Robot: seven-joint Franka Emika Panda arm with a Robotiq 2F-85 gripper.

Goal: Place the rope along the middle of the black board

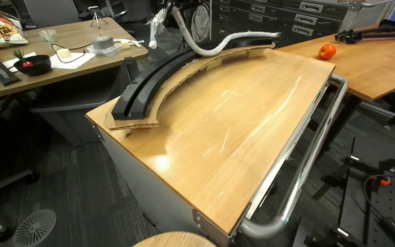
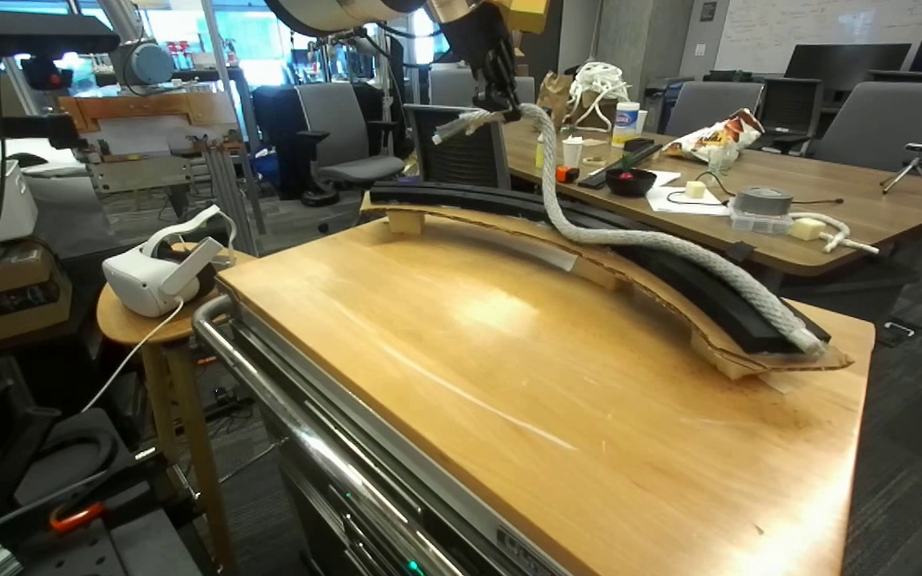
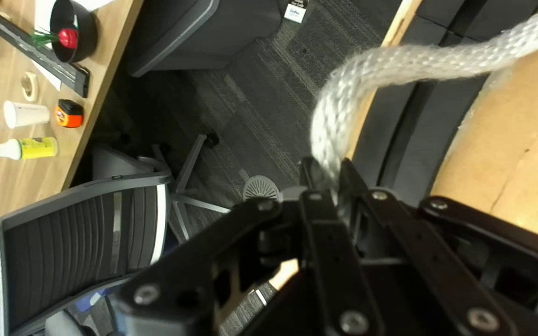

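In an exterior view, a white headset sits on a stool at 9 o'clock. The black board arcs from 11 o'clock to 3 o'clock, on a cardboard base over the tabletop. At 12 o'clock hangs the gripper, its fingers pinched on the rope, with one end poking towards 9 o'clock. From there the rope drops, bends and runs over the board to its 3 o'clock end. A tripod stands on a table between 2 and 3 o'clock.
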